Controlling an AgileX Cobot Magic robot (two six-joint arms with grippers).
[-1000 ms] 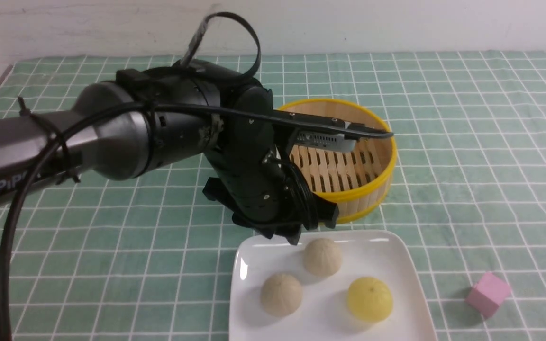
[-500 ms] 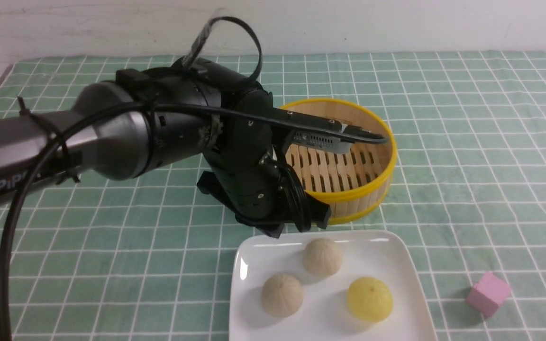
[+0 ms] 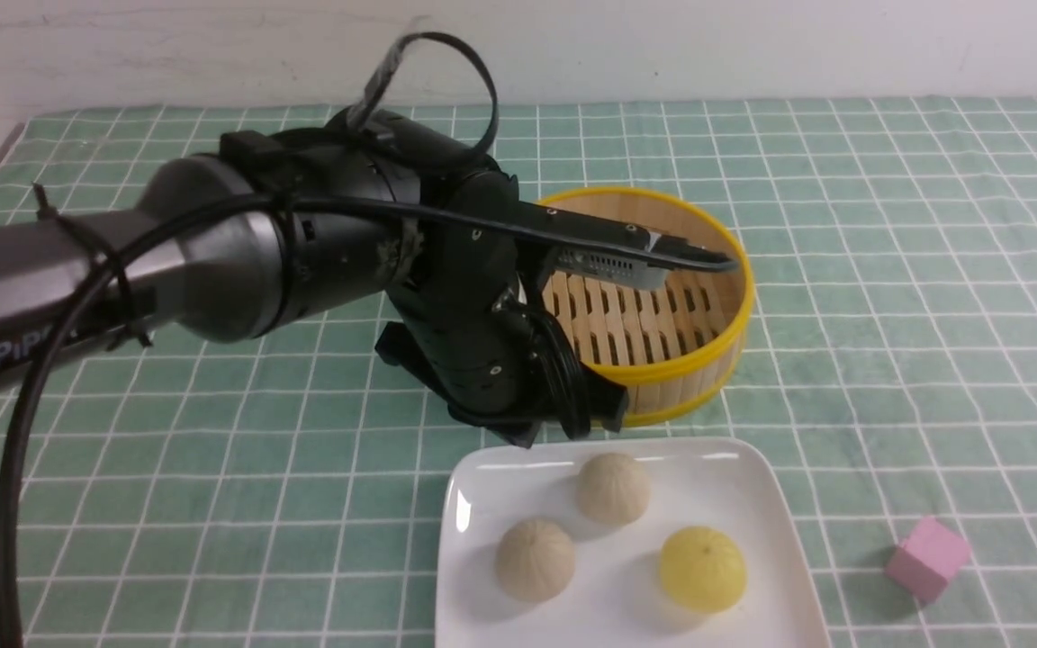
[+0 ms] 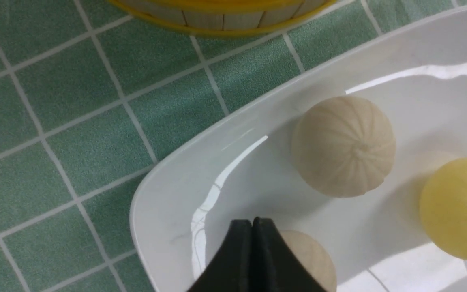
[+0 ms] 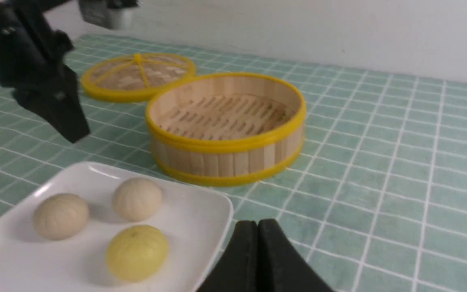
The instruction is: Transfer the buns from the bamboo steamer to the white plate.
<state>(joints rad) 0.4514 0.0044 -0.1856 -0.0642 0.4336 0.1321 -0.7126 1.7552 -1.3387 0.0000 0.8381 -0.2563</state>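
A green checked tablecloth [image 3: 888,225] covers the table beneath a plain white wall. The white plate [image 3: 626,612] sits at the table's near edge, carrying all three buns: one beige bun [image 3: 612,488] towards its far edge, another beige bun [image 3: 535,559] nearer its left edge, and the yellow bun [image 3: 701,569] nearer its right edge. Just behind the plate stands the bamboo steamer [image 3: 707,378], its slatted floor bare. The left gripper [image 4: 252,222] hangs above the plate's far left corner, claws pressed together, gripping nothing. The right gripper [image 5: 258,223] is likewise closed and empty. A pink cube [image 3: 926,558] lies right of the plate.
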